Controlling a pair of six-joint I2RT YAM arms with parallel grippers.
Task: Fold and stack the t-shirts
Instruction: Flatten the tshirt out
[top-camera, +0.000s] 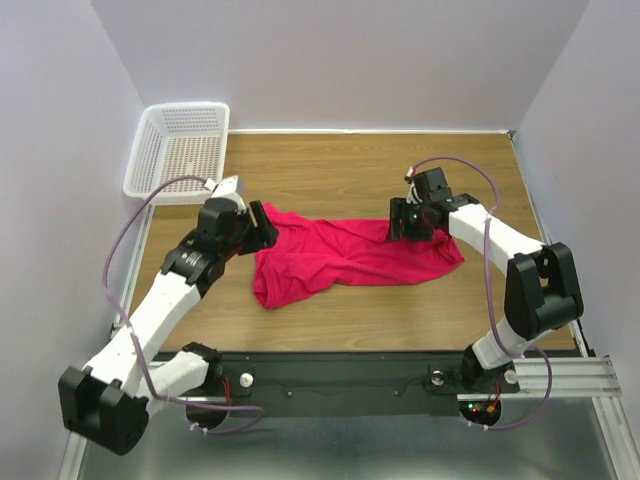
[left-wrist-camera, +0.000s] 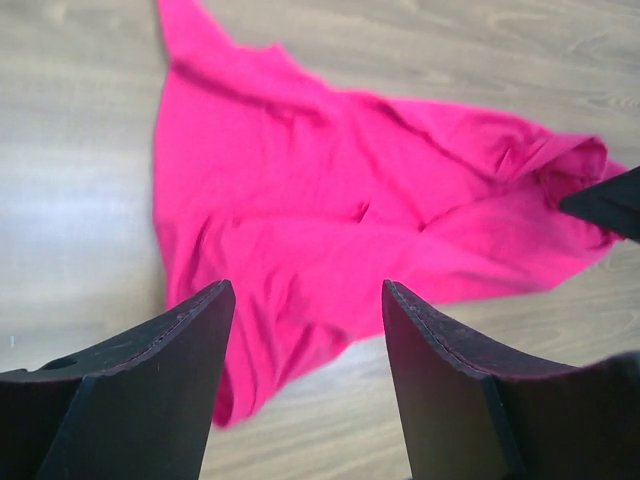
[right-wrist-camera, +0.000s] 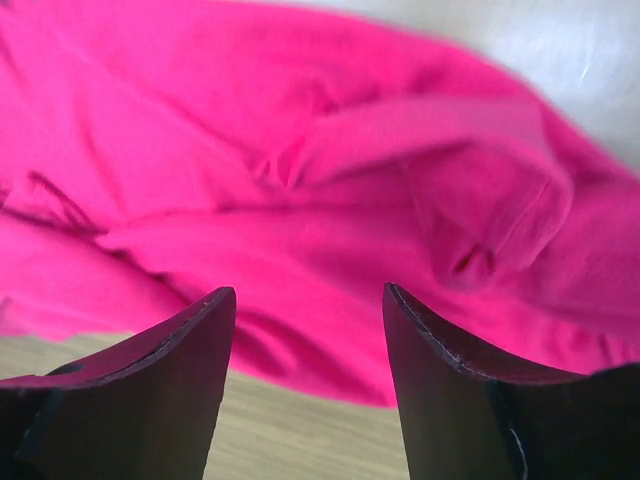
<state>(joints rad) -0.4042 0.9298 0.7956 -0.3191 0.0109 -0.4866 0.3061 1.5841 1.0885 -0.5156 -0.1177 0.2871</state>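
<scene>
The plain crimson-pink short-sleeved cloth t-shirt (top-camera: 350, 255) lies crumpled on the brown wooden surface (top-camera: 350, 170), about in its middle. It is not folded and it is spread in a long, uneven shape from left to right. Its left part is wider and reaches toward the arms, and its right part is narrower and has many soft wrinkles. In the left wrist view the t-shirt (left-wrist-camera: 330, 220) shows a pointed corner at the far side and a rolled hem at its right end. In the right wrist view the t-shirt (right-wrist-camera: 300, 180) fills nearly the whole picture, with one thick fold across it. The left pincer (top-camera: 262, 225) is at the upper left edge of the t-shirt, just beside the cloth. Seen from its own camera, the left pincer (left-wrist-camera: 305, 290) has its two black fingers wide apart with nothing between them, only the cloth lying below. The right pincer (top-camera: 405, 220) is at the upper right part of the t-shirt, over the cloth. From its own camera, the right pincer (right-wrist-camera: 310, 295) also stands wide open and it clamps nothing. Whether its tips touch the cloth, I cannot tell. The white plastic mesh basket (top-camera: 140, 160) stands well apart from the t-shirt, beyond its left end at the far side.
</scene>
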